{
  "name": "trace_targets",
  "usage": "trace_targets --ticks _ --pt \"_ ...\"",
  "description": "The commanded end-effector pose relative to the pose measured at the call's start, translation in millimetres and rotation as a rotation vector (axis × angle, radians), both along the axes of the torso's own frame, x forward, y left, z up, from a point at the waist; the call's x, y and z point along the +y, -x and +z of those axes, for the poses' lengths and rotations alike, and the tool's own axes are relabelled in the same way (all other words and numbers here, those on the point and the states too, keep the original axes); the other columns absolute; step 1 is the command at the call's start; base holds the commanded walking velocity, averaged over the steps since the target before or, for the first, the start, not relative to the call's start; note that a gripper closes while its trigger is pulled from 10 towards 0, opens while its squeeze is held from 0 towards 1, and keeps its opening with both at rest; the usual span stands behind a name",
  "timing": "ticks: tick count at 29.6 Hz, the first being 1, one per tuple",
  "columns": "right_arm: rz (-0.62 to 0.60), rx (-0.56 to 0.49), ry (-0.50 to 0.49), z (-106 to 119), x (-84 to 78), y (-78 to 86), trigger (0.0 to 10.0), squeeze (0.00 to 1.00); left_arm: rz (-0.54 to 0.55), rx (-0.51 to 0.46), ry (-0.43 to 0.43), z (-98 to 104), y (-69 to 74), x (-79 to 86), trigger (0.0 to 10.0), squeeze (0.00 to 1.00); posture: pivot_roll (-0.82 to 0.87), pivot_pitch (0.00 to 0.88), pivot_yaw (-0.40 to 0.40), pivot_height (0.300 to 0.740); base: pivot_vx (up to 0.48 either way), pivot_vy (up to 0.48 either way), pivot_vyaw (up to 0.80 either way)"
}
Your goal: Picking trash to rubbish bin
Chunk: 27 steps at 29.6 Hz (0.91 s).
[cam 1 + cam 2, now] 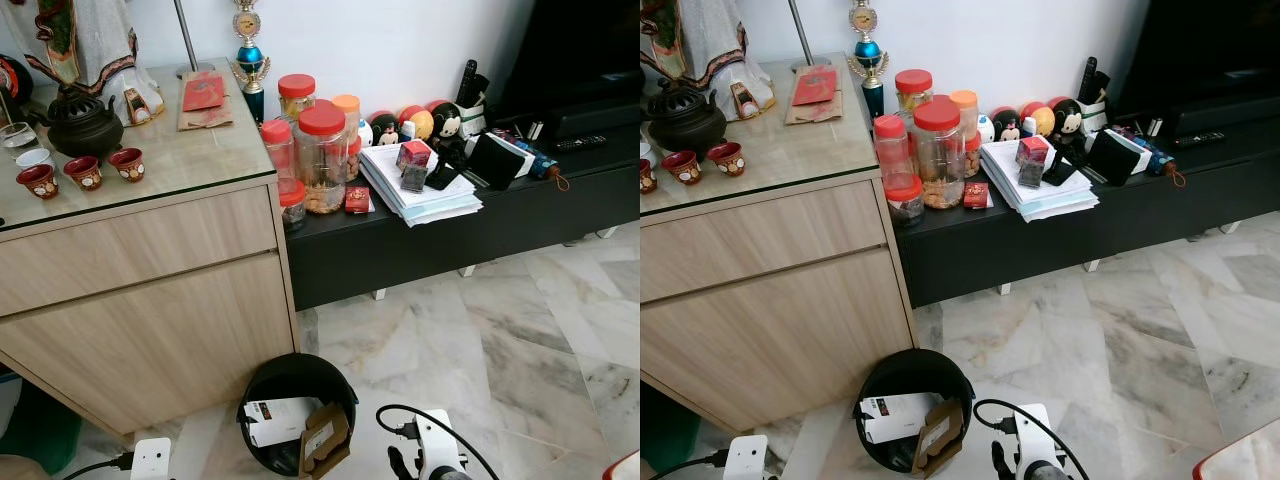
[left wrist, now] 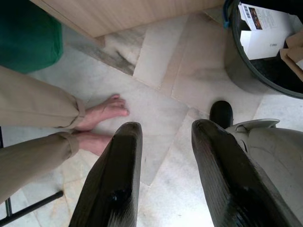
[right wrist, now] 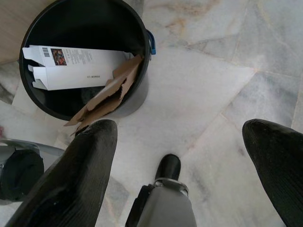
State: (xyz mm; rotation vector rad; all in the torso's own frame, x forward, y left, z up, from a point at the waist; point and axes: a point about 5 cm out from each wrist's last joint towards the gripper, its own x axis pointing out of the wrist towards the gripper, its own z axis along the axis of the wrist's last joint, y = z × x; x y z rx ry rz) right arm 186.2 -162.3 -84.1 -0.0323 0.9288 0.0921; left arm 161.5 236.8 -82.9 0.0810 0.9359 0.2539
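The black rubbish bin (image 1: 297, 411) on the floor already holds 2 pieces of trash, a white box (image 3: 75, 66) and torn cardboard (image 3: 106, 97). Near the bin, left gripper (image 2: 163, 156) and right gripper (image 3: 180, 146) hang released and empty, so the task looks almost finished.

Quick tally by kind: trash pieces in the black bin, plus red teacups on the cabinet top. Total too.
In the bin:
White carton: 1
Brown cardboard: 1
On the cabinet:
Red teacups: 3
Total: 5
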Motion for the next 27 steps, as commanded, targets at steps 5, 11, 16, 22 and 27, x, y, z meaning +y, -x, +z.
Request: trace_targets --ticks 5,11,16,22,27 --pt "-0.019 0.018 0.003 -3.7 -1.6 8.2 10.0 0.00 -0.003 0.011 -0.004 -1.3 4.1 1.4 10.0 0.00 0.07 0.016 0.038 0.740 -0.265 0.000 0.00" --pt "-0.026 0.021 0.004 -4.3 -2.2 9.3 10.0 0.00 -0.002 0.012 -0.001 -1.7 4.8 1.0 10.0 0.00 0.07 0.016 0.038 0.740 -0.262 0.000 0.00" --pt "-0.030 0.018 0.002 -3.9 -1.9 8.7 10.0 0.00 -0.003 0.009 0.001 -1.5 3.7 0.1 10.0 0.00 0.07 0.015 0.038 0.740 -0.263 0.000 0.00" --pt "-0.031 0.001 -0.007 -1.7 -0.2 3.9 10.0 0.00 -0.005 0.005 0.002 -1.1 2.2 -0.9 10.0 0.00 0.07 0.015 0.038 0.740 -0.261 0.000 0.00" --pt "-0.029 -0.002 -0.008 -1.3 0.0 3.2 10.0 0.00 -0.003 0.006 0.002 -1.3 2.6 -1.0 10.0 0.00 0.07 0.015 0.034 0.740 -0.261 0.000 0.00"
